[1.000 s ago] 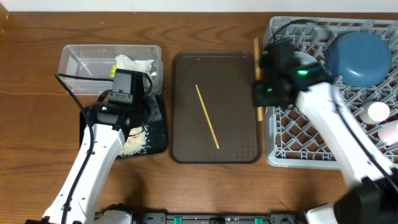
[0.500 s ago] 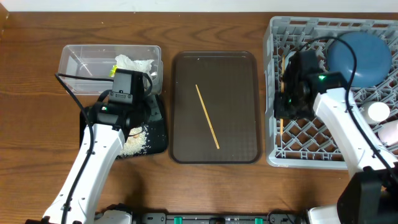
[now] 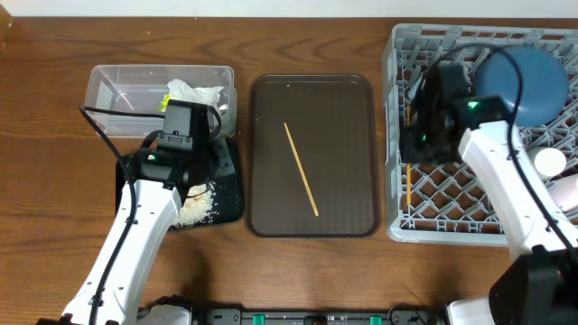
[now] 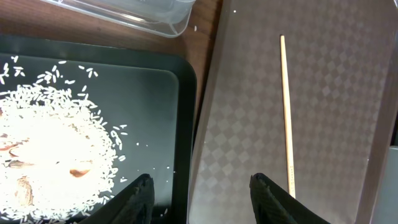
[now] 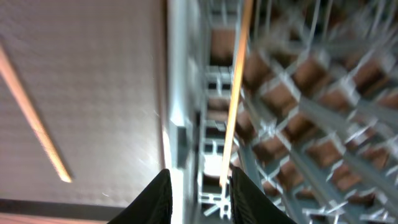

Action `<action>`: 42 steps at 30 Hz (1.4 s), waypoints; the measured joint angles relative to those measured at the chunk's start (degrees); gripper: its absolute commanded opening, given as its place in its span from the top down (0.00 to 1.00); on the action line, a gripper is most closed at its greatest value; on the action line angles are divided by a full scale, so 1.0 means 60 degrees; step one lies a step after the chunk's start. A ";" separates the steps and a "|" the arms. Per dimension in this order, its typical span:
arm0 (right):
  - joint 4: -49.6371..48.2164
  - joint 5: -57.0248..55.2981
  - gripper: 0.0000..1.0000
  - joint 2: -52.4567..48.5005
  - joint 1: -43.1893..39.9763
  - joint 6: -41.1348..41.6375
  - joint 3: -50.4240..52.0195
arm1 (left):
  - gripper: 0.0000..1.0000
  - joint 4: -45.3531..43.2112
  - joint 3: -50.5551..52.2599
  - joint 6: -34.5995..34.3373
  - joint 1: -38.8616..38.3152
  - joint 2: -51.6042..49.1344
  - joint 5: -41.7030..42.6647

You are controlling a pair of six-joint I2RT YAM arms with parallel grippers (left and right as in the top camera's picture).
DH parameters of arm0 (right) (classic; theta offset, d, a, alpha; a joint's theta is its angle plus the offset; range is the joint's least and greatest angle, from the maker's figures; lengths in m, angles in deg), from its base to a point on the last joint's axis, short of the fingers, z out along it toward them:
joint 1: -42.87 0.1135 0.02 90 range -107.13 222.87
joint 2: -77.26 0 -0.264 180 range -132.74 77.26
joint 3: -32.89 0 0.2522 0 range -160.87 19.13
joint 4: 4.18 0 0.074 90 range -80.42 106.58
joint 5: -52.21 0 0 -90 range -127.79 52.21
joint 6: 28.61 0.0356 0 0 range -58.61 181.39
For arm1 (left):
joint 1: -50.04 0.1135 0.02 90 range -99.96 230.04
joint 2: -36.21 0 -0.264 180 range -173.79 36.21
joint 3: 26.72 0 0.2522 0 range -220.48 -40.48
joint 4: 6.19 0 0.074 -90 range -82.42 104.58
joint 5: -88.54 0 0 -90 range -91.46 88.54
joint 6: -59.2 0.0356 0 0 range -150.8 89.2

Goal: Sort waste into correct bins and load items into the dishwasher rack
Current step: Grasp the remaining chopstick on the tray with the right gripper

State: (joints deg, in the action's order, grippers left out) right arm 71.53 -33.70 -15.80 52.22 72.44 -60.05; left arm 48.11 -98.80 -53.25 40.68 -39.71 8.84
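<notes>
Counting the table: three kinds come in pairs, everything else is single.

I count two robot arms [image 3: 144,212] [image 3: 501,171], two wooden chopsticks [image 3: 301,169] [image 5: 235,93] and two small white cups [image 3: 549,162] [image 3: 567,191]. Of every other kind I see only one: one grey rack [image 3: 470,33], one dark blue plate [image 3: 524,81], one brown tray [image 3: 343,117], one clear tub [image 3: 117,90], one black tray [image 3: 230,194], one crumpled tissue [image 3: 194,92], one yellow wrapper [image 3: 167,97] and one heap of rice [image 3: 197,209]. The loose grains around the heap are too many and too small for counting. Tub and trays together make three low containers.
</notes>
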 measured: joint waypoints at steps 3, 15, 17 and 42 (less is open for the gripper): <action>-0.0426 0.0488 0.65 0.0004 0.0102 -0.0168 -0.0758 | 0.47 0.0000 0.0000 0.0000 0.0000 0.0000 -0.0004; -0.1486 0.1421 0.60 -0.1005 0.2579 -0.0426 -0.0907 | 0.46 0.1056 0.0000 -0.0637 0.0044 0.0000 -0.1763; -0.1596 0.1453 0.60 -0.1504 0.2940 -0.0412 -0.0900 | 0.46 0.1147 0.0000 -0.0776 0.0127 0.0000 -0.1967; -0.1603 -0.0816 0.97 -0.4492 0.5125 0.1912 -0.0794 | 0.34 0.1355 0.0000 -0.1053 0.0798 0.0000 -0.2291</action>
State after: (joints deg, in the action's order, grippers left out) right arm 61.92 -38.59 -42.75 82.97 83.92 -64.81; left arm 56.24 -98.80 -59.57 45.46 -39.71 -4.91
